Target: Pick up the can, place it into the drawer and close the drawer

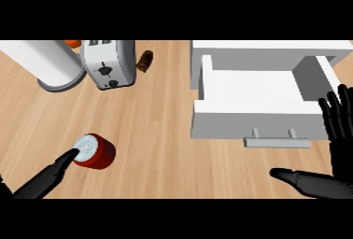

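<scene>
While no writing is legible, the left robot hand [48,177] touches the red can [94,150] at lower left, fingers straight. At right, the right robot hand [336,140] rests spread wide beside the open drawer [258,122].

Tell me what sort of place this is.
Probably a kitchen counter: a light wooden worktop holds a silver metal toaster, a white paper towel roll, a red can with a silver lid and an open white drawer unit.

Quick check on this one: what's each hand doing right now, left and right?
Left hand: open, a straight finger touching the top of the red can, not gripping it.
Right hand: open, fingers straight, holding nothing, beside the open drawer.
</scene>
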Robot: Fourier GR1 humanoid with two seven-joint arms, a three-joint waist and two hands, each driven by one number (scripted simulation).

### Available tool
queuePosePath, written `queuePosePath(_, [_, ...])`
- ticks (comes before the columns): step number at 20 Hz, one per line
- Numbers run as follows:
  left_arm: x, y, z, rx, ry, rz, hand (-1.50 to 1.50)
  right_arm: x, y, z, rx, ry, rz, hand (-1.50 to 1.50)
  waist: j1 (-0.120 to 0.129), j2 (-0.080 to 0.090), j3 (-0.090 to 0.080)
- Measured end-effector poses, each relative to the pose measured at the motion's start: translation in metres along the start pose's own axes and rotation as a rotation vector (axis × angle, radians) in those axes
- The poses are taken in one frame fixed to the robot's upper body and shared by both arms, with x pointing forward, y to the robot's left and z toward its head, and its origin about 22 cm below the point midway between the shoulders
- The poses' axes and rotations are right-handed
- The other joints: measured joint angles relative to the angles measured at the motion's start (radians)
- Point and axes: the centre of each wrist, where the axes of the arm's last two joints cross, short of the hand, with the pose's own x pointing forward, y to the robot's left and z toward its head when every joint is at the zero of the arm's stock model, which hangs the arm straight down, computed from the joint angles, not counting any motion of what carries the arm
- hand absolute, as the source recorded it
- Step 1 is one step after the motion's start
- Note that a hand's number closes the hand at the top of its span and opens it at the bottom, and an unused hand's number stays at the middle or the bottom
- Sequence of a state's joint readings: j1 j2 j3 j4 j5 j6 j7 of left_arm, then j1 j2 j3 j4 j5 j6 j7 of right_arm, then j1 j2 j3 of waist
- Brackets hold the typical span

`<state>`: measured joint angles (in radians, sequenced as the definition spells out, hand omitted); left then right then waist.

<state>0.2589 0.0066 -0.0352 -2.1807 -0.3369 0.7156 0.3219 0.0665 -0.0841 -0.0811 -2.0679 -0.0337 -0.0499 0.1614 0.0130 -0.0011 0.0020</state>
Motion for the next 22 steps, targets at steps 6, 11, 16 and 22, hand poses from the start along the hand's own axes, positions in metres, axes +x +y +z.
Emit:
queuePosePath(6, [0.017, -0.007, 0.036, 0.095, 0.038, -0.011, -1.5, 0.0, -0.002, -0.003, -0.014, 0.037, 0.007, -1.5, -0.009, 0.001, 0.0])
queuePosePath(11, [0.018, -0.025, 0.048, 0.103, 0.042, -0.031, -1.5, -0.004, -0.008, 0.003, -0.019, 0.041, 0.004, -1.5, -0.014, 0.001, -0.001])
queuePosePath(16, [0.005, -0.042, 0.048, 0.092, 0.081, -0.05, -1.5, -0.005, -0.015, 0.005, -0.019, 0.038, 0.006, -1.5, -0.015, 0.001, -0.001])
queuePosePath(22, [-0.021, -0.054, 0.048, 0.105, 0.135, -0.075, -1.5, 0.0, -0.021, 0.011, -0.023, 0.024, 0.009, -1.5, -0.016, 0.0, -0.002])
